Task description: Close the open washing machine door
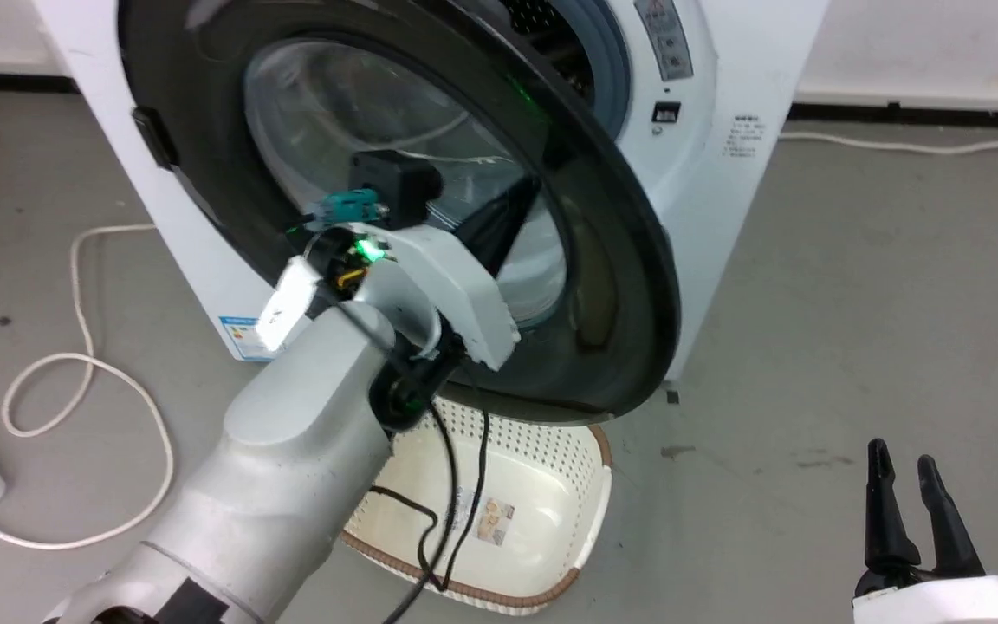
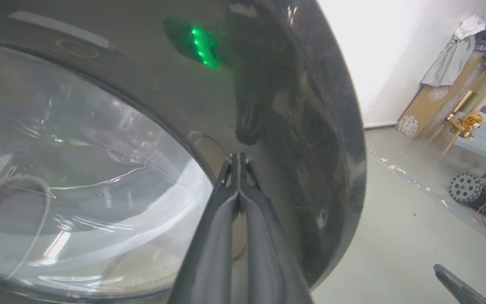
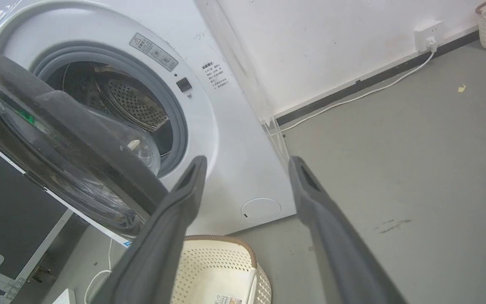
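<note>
I am pointing my left gripper (image 2: 238,157), fingers clenched together with nothing between them, at the washing machine door (image 1: 625,260). The tips are at its glossy black ring, just right of the bulging glass window (image 2: 78,169); whether they are touching it I cannot tell. The door is standing partly open in front of the washing machine (image 1: 729,191), its right edge swung towards me, and the drum opening (image 3: 116,97) is showing behind it. I am holding my right gripper (image 1: 902,455) near me on the right, fingers spread and gripping nothing, well apart from the door. A cream laundry basket (image 1: 551,494) is sitting on the floor (image 1: 854,303) under the door's lower edge.
</note>
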Tool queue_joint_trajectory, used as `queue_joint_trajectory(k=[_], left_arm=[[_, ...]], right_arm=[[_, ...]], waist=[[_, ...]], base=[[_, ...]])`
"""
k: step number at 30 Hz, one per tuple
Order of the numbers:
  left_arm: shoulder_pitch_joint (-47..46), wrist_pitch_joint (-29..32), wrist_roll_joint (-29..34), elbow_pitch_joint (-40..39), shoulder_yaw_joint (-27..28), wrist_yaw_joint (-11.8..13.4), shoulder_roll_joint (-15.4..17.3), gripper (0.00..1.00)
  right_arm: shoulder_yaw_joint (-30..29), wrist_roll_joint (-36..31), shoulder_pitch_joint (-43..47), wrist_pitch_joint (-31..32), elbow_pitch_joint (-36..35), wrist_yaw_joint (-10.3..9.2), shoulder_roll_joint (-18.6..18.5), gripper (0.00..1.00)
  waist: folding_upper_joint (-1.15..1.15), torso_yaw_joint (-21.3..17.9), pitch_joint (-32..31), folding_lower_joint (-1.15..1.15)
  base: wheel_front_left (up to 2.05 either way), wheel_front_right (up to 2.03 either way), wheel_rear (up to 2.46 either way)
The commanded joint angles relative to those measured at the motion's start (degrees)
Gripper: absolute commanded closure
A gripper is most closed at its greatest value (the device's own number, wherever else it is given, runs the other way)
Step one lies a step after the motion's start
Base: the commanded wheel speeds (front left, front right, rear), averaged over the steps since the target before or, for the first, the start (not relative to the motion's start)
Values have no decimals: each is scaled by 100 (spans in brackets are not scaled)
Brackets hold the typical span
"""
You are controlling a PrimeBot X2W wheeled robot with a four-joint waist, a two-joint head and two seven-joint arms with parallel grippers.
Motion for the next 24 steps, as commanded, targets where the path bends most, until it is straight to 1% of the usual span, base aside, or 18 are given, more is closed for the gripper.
queue_joint_trajectory(k=[1, 3, 4, 6, 8, 9, 11, 13, 14, 16, 18, 21, 24], left_arm=[[-39, -143, 6, 56, 58, -28, 71, 100], [27, -456, -78, 52, 231, -43, 173, 100], [77, -648, -61, 27, 322, -41, 295, 100], [234, -898, 34, -44, 547, 106, 623, 100], [421, -1029, 200, -233, 874, 383, 940, 100], [525, -1053, 352, -407, 1071, 581, 1091, 100], [819, -1061, 844, -1066, 1621, 961, 1337, 100], [1316, -1063, 1376, -1666, 2085, 1300, 1502, 100], [1593, -1064, 1597, -1920, 2245, 1410, 1544, 100], [2156, -1064, 1845, -2264, 2472, 1523, 1546, 100], [2649, -1065, 1968, -2453, 2599, 1559, 1498, 100], [3272, -1065, 2003, -2545, 2670, 1515, 1371, 100], [3757, -1065, 1948, -2488, 2670, 1410, 1214, 100]], right_arm=[[-3, 12, 21, -26, 1, 6, -4, 0], [-5, -1, 53, -26, -5, 6, -4, 0], [1, -2, 65, -26, -10, 6, -4, 0], [0, 0, 96, -26, -32, 6, -4, 0], [-29, -12, 145, -26, -81, 6, -4, 0], [-31, -21, 171, -26, -110, 6, -4, 0], [-10, -29, 206, -26, -150, 6, -4, 0], [42, -16, 216, -26, -161, 6, -4, 0], [62, -10, 215, -26, -162, 6, -4, 0], [110, 3, 220, -26, -160, 6, -4, 0], [179, 0, 235, -26, -157, 6, -4, 0], [280, -36, 259, -26, -155, 6, -4, 0], [360, -74, 286, -26, -161, 6, -4, 0]], waist=[[0, 85, -108, 0], [0, 152, -226, 0], [0, 172, -298, 0], [0, 216, -426, 0], [0, 299, -520, 0], [0, 342, -546, 0], [0, 411, -564, 0], [0, 440, -579, 0], [0, 448, -587, 0], [0, 464, -606, 0], [0, 470, -627, 0], [0, 466, -651, 0], [0, 460, -677, 0]], base=[[0, 0, 0], [0, 0, 0], [0, 0, 0], [0, 0, 0], [0, 0, 0], [0, 0, 0], [0, 0, 0], [0, 0, 0], [0, 0, 0], [0, 0, 0], [0, 0, 0], [0, 0, 0], [0, 0, 0]])
